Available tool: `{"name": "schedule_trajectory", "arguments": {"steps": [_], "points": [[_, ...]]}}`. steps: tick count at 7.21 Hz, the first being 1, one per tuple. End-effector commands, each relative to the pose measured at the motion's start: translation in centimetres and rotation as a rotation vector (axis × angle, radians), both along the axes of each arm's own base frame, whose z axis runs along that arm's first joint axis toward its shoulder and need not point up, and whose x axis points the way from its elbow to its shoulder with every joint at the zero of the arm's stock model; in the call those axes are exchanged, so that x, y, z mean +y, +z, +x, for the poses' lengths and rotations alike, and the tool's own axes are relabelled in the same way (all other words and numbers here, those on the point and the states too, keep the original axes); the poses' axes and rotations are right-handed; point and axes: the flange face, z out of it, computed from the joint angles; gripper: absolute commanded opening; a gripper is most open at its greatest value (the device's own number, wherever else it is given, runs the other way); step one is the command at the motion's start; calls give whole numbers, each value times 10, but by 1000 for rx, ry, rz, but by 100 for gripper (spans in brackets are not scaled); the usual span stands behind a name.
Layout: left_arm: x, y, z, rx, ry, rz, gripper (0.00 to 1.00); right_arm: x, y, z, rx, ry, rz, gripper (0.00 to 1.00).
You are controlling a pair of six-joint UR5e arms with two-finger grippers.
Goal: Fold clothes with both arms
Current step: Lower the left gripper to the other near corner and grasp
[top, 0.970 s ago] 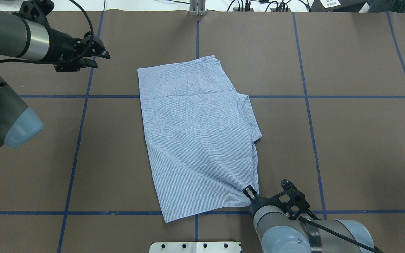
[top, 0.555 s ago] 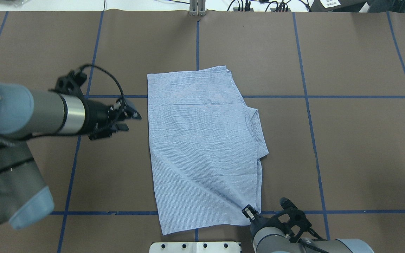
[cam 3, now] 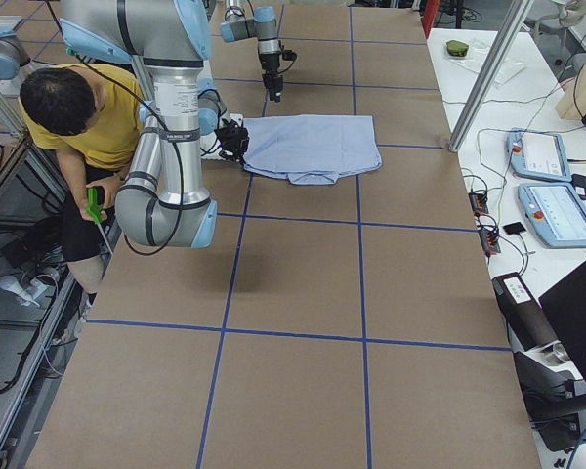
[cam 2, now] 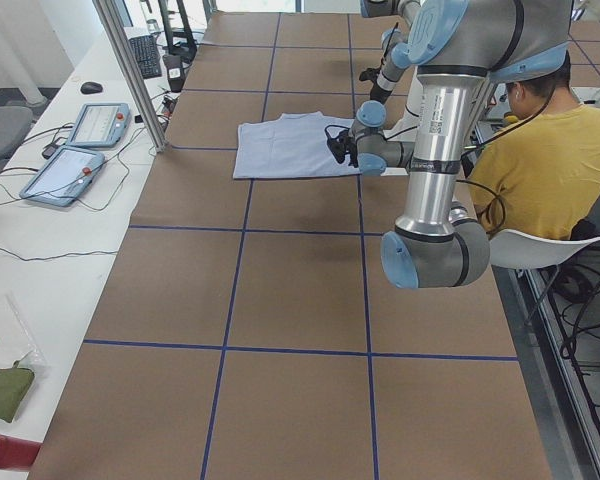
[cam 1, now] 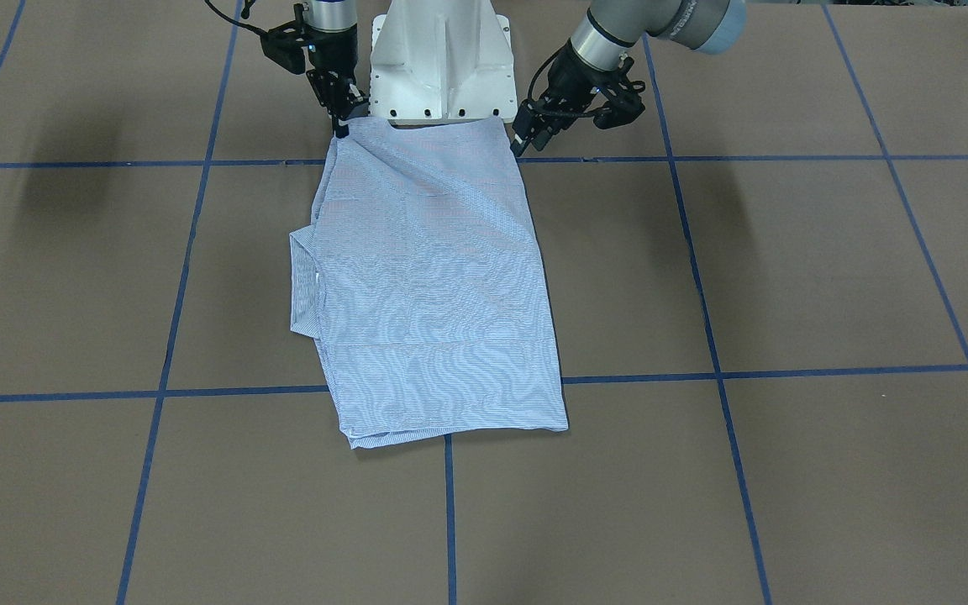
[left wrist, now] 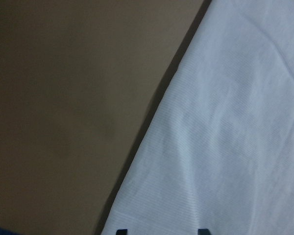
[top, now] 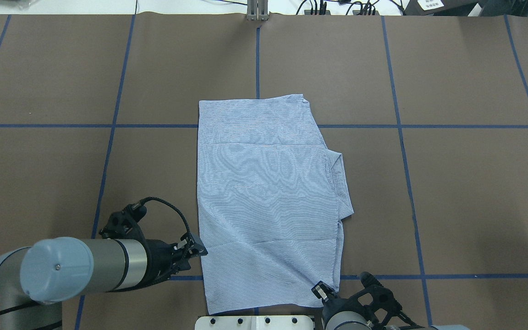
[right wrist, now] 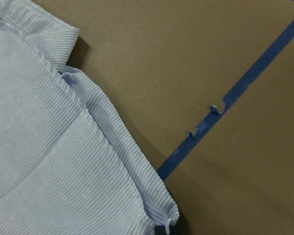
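The blue-and-white striped shirt point(top: 268, 201) lies folded into a long rectangle on the brown table, a sleeve point(top: 343, 183) sticking out on the right. It also shows in the front view point(cam 1: 434, 277). My right gripper point(top: 323, 291) is shut on the shirt's near right corner, with wrinkles running from it point(cam 1: 339, 128). The right wrist view shows that corner point(right wrist: 161, 215) at its bottom edge. My left gripper point(top: 197, 250) is open at the shirt's near left edge point(cam 1: 521, 139). In the left wrist view its fingertips point(left wrist: 120, 231) stand apart over the cloth point(left wrist: 225, 137).
The white pedestal base point(top: 255, 322) stands just behind the shirt's near edge. Blue tape lines point(top: 401, 126) grid the table. A person in yellow point(cam 2: 530, 170) sits behind the robot. Control tablets point(cam 2: 75, 160) lie on a side table beyond the far edge.
The right gripper has pulled the shirt towards the robot's base. The left arm has swung from the far left down to the shirt's near left edge.
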Motion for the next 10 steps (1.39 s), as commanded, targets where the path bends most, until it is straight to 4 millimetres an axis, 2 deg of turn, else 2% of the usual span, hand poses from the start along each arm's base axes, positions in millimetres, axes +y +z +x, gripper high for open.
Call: {"name": "schedule_trajectory", "arguments": {"steps": [1, 3, 5, 7, 10], "points": [[14, 9, 11, -17, 21, -12, 57, -15, -10, -5, -14, 28, -2, 0], [34, 14, 29, -33, 62, -14, 57, -26, -6, -6, -3, 49, -1, 0], [42, 17, 41, -41, 78, -14, 57, -28, -7, -5, -6, 52, -3, 0], [53, 18, 49, -45, 98, -16, 57, -28, -8, -5, -9, 52, -3, 0], [57, 16, 56, -42, 108, -14, 55, -29, -9, -5, -9, 53, -4, 0]]}}
